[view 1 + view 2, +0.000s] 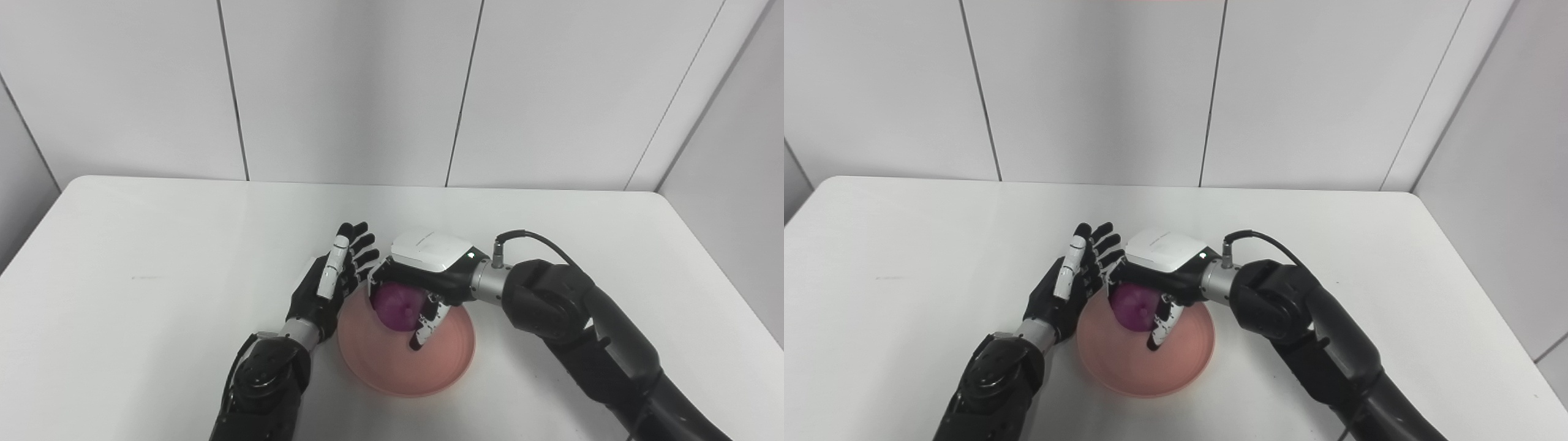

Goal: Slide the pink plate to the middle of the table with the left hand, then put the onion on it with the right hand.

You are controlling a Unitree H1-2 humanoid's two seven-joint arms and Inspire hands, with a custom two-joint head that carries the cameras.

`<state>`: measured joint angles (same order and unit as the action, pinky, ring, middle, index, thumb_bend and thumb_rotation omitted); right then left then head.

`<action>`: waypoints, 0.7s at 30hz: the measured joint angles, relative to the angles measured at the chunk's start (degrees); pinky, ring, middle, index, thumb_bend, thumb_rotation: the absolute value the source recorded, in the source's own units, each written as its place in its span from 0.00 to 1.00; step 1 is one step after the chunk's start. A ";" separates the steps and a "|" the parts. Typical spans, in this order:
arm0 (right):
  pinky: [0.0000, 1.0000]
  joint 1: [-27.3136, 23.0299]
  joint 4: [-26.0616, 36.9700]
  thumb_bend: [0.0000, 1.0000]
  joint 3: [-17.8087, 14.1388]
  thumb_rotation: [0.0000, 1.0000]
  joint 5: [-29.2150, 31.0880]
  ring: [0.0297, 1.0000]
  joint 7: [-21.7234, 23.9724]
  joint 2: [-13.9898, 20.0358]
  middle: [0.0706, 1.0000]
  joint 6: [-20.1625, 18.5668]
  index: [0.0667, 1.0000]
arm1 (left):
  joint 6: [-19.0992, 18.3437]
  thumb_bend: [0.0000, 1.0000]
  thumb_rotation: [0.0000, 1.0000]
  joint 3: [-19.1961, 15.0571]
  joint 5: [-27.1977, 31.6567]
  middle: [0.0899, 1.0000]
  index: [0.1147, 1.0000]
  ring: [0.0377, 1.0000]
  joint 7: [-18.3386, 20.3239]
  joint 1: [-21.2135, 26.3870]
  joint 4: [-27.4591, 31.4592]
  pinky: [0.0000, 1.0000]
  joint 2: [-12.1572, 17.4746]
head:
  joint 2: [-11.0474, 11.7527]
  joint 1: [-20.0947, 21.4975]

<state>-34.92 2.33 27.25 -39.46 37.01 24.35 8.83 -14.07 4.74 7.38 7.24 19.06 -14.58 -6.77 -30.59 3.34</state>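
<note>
Onion sits gripped in your right hand over the pink plate; your left hand, fingers spread, waits at its nine o'clock rim.

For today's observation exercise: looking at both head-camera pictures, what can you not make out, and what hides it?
- Whether the onion rests on the pink plate or hangs above it: right robot hand covers it, both views.
- The plate's far rim: hidden behind both hands.
- Whether the left robot hand touches the plate: contact line hidden, both views.
- Both arms: cut off by the bottom edge.
</note>
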 measured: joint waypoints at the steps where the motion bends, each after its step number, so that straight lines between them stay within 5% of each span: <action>1: 0.38 0.09 0.00 0.53 0.00 0.00 -0.07 0.44 0.00 -0.01 0.43 0.10 0.47 | 0.00 0.65 0.97 -0.01 0.00 0.92 0.88 0.88 0.00 0.00 0.00 0.81 0.00 | 0.00 0.00; 21: 0.39 1.81 -1.59 0.53 1.08 0.01 -1.75 0.46 -0.88 0.03 0.44 1.68 0.47 | -0.06 0.64 0.98 -0.17 0.06 0.92 0.89 0.89 0.01 -0.04 0.02 0.83 -0.04 | 0.09 0.27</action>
<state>-33.11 0.75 28.32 -41.21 36.14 24.38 10.51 -14.14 4.57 7.44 7.25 19.02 -14.56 -6.81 -30.50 3.60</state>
